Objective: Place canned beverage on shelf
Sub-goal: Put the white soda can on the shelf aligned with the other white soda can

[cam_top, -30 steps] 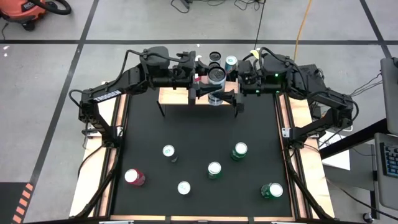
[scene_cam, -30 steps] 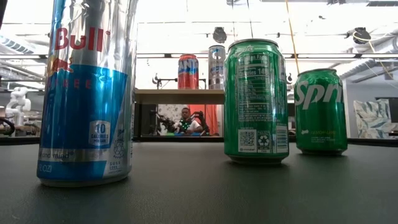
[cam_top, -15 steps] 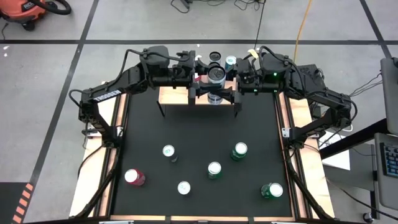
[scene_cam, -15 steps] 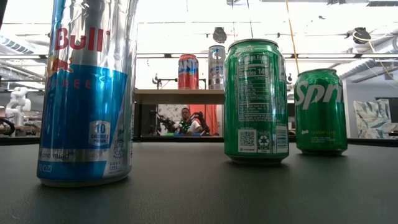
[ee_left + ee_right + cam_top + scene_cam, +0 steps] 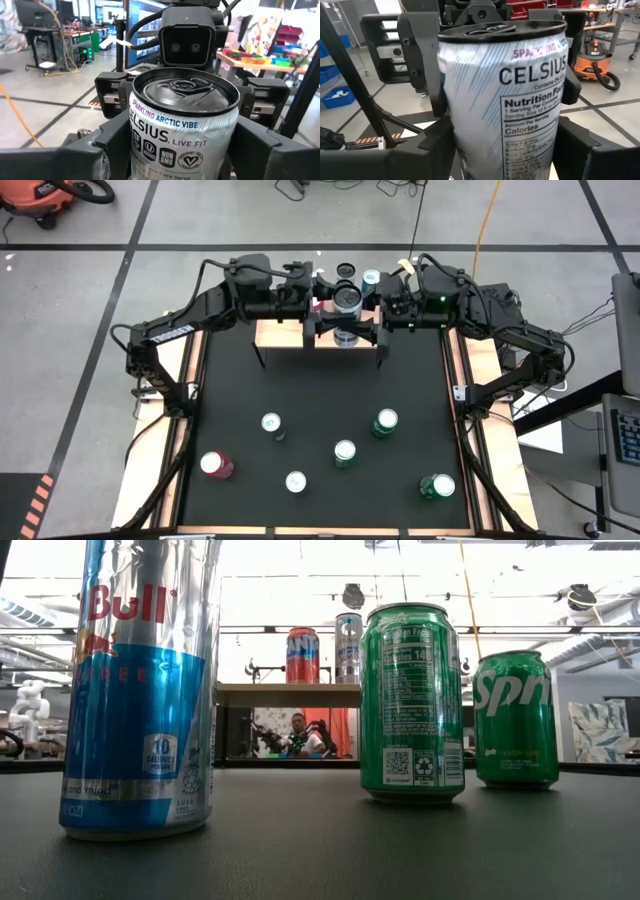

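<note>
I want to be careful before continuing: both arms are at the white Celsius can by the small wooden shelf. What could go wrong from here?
1. The left gripper holds the white Celsius can at the light-wood shelf while the right gripper crowds the same can; opposing pulls could tilt or drop it.
2. A red can stands close by on the shelf and might be knocked over.

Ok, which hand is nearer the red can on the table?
Left. Left hand and right hand flank the Celsius can at the shelf; the red can stands far off, on the left's side.
</note>
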You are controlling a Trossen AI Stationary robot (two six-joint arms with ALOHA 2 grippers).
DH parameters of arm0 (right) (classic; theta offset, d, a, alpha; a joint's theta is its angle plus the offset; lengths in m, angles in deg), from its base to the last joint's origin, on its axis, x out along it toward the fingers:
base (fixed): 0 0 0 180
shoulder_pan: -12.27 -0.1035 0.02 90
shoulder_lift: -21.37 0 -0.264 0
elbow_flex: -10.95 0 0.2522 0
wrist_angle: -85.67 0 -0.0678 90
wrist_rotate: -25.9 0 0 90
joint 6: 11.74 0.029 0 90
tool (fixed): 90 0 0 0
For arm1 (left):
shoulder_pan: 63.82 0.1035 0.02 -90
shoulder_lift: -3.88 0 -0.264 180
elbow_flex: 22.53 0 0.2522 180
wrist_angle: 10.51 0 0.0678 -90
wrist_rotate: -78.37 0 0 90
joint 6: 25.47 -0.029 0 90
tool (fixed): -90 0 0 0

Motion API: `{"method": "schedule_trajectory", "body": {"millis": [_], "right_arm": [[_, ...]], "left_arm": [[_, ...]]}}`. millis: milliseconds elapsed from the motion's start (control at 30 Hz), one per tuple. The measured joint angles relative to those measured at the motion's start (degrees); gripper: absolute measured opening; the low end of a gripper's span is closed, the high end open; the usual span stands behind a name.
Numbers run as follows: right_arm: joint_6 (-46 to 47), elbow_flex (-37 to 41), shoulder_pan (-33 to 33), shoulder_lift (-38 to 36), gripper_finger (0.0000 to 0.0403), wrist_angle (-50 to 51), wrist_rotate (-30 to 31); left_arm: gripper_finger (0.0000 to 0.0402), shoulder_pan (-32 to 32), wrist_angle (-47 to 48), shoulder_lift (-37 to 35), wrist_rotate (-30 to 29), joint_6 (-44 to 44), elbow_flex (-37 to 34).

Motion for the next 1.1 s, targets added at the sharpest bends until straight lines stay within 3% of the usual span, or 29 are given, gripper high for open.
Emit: {"method": "schedule_trajectory", "body": {"millis": [133, 367, 600, 967, 1100], "right_arm": [[0.01, 0.04, 0.77, -0.01, 0.0230, 0.38, 0.26], [-0.36, 0.13, 1.97, -0.04, 0.0231, 0.46, 0.00], [-0.29, 0.13, 3.62, -2.26, 0.0231, 1.21, -2.90], [2.09, 0.02, 6.49, -12.91, 0.0231, 16.37, -2.78], [5.28, 4.10, 5.89, -17.31, 0.0230, 18.86, -2.97]], "left_arm": [[0.0306, 0.49, 1.08, -0.36, -0.40, 5.42, 0.01], [0.0389, 0.40, 0.43, -0.75, -1.08, 6.55, 0.13], [0.0397, 0.58, 0.49, -3.91, -5.29, 6.40, 0.11], [0.0398, 0.55, 4.49, -9.92, -12.26, 3.54, 0.11], [0.0398, 0.55, 7.26, -10.10, -13.08, 3.86, 0.09]]}}
